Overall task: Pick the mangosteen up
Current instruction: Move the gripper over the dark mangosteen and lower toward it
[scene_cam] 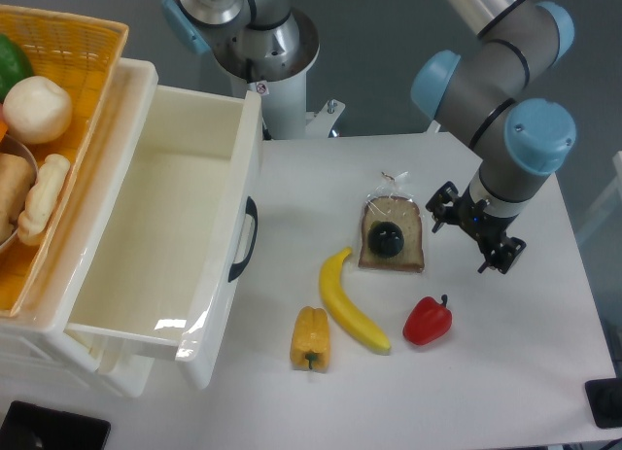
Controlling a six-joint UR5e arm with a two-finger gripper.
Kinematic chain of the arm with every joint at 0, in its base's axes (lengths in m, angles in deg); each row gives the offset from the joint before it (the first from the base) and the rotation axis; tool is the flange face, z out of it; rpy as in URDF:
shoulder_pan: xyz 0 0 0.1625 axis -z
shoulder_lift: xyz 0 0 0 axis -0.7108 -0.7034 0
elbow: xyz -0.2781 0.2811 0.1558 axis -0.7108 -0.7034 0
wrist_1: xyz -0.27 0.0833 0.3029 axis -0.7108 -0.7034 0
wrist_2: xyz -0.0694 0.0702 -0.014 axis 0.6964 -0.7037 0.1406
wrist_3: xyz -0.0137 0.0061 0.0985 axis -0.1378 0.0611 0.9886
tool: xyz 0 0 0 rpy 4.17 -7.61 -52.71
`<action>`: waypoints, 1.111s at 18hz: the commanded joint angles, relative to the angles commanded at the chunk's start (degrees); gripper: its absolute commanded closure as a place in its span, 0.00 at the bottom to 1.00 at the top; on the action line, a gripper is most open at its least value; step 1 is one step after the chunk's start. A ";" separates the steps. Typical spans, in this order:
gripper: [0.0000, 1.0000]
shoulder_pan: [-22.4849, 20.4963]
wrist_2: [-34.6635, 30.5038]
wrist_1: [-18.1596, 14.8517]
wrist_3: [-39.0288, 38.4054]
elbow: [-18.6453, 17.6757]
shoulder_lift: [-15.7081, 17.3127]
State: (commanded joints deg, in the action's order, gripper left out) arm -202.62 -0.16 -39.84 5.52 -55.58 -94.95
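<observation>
Bright, even overhead light, cool-white. White table (544,353) near washed out, little texture. Shadows soft and short: thin one under the banana (352,304), small one beside the red pepper (428,321). Glare patch on the open drawer's (155,236) front inside lip; highlight dot on the mangosteen (387,240). Focus sharp at centre, slightly soft at the basket (87,51), top left. Mild wide-angle bend at edges.

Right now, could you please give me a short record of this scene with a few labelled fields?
target: mangosteen, resting on the bagged bread slice
gripper: gripper to the right of the bread, holding nothing; open
other items: banana, yellow pepper, red pepper on the table
drawer: white drawer pulled open, left of the items
basket: yellow basket at top left
</observation>
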 joint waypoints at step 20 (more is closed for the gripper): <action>0.00 1.05 0.70 2.55 -18.28 -11.86 3.08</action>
State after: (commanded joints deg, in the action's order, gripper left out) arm -201.57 0.54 -37.29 -12.76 -67.44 -91.88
